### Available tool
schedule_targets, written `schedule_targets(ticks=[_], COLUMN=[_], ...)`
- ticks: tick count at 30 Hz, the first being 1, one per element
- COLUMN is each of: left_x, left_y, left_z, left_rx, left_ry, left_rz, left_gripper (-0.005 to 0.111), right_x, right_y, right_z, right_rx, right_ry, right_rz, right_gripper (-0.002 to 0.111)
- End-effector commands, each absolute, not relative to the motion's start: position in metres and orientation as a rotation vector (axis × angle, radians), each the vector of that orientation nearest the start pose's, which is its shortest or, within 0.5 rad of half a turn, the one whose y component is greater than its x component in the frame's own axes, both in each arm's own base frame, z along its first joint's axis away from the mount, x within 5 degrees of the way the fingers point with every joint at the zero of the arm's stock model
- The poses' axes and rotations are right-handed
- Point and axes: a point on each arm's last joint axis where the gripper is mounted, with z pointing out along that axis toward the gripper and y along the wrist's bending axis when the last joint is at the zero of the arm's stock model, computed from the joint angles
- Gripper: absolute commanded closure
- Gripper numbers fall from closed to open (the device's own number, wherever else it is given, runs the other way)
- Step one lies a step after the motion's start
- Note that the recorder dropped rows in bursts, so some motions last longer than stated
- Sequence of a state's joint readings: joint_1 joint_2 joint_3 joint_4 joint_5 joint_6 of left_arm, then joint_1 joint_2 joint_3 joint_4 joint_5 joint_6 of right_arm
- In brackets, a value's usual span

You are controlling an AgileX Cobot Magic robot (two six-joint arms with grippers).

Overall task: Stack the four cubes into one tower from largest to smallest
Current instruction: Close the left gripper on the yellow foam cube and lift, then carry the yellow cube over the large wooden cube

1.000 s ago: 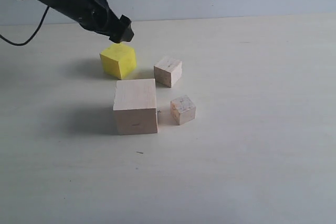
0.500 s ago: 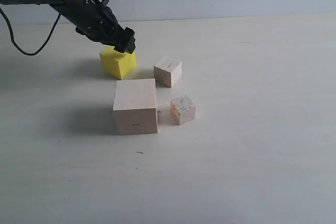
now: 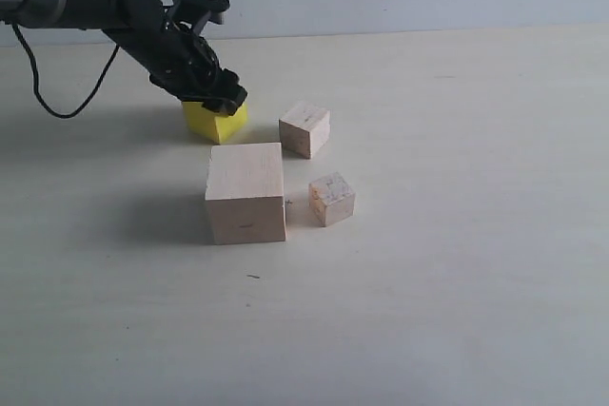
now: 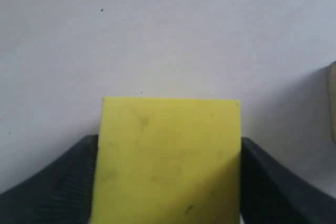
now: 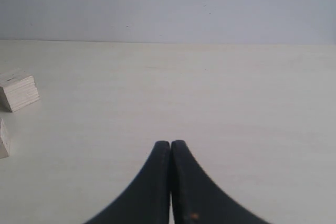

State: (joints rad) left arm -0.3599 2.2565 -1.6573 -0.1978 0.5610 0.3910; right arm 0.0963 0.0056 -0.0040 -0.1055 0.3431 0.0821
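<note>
1. The exterior view shows the left gripper (image 3: 217, 100) down on the yellow cube (image 3: 214, 123), which rests on the table (image 3: 457, 235) behind the large cube (image 3: 245, 192), near the small cube (image 3: 304, 128) and the smallest cube (image 3: 331, 199).
2. Only the left wrist view shows its jaws flush against the yellow cube's sides.
3. Only the right wrist view shows the right gripper (image 5: 170, 144), its jaws pressed together.

Top of yellow cube (image 3: 215, 125) under fingers (image 3: 225, 96)

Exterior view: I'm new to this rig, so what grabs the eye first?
The bright yellow cube at the back left, with the black left end effector set over it. Next, the large pale wooden cube nearer the camera, two small wooden cubes to its right.
</note>
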Motion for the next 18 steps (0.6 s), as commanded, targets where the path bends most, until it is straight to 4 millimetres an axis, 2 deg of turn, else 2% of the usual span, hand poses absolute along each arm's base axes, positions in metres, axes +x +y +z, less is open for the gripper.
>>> schedule_targets(ticks=[1, 3, 9, 10, 11, 12, 14, 16, 17, 18], left_x=[0.446, 0.440, 0.413, 0.405, 0.399, 0.389, 0.367, 0.341, 0.324, 0.317], left_y=[-0.179, -0.178, -0.169, -0.166, -0.164, -0.160, -0.155, -0.148, -0.147, -0.147], left_z=[0.155, 0.167, 0.227, 0.250, 0.263, 0.287, 0.315, 0.334, 0.335, 0.332], left_rx=[0.774, 0.782, 0.840, 0.845, 0.848, 0.842, 0.830, 0.863, 0.919, 0.933], left_ry=[2.493, 2.518, 2.566, 2.541, 2.529, 2.496, 2.448, 2.399, 2.379, 2.381], left_rz=[-0.191, -0.198, -0.216, -0.205, -0.205, -0.213, -0.250, -0.254, -0.264, -0.279], left_gripper=[0.106, 0.105, 0.106, 0.107, 0.107, 0.107, 0.107, 0.107, 0.107, 0.107], right_x=[0.054, 0.054, 0.054, 0.054, 0.054, 0.054, 0.054, 0.054, 0.054, 0.054], right_y=[0.002, 0.002, 0.002, 0.002, 0.002, 0.002, 0.002, 0.002, 0.002, 0.002], right_z=[0.183, 0.183, 0.183, 0.183, 0.183, 0.183, 0.183, 0.183, 0.183, 0.183], right_rx=[-0.081, -0.082, -0.082, -0.082, -0.082, -0.082, -0.082, -0.082, -0.082, -0.082], right_ry=[1.817, 1.817, 1.817, 1.817, 1.817, 1.817, 1.817, 1.817, 1.817, 1.817], right_rz=[0.022, 0.020, 0.020, 0.020, 0.020, 0.020, 0.020, 0.020, 0.020, 0.020], right_gripper=[0.108, 0.108, 0.108, 0.108, 0.108, 0.108, 0.108, 0.108, 0.108, 0.108])
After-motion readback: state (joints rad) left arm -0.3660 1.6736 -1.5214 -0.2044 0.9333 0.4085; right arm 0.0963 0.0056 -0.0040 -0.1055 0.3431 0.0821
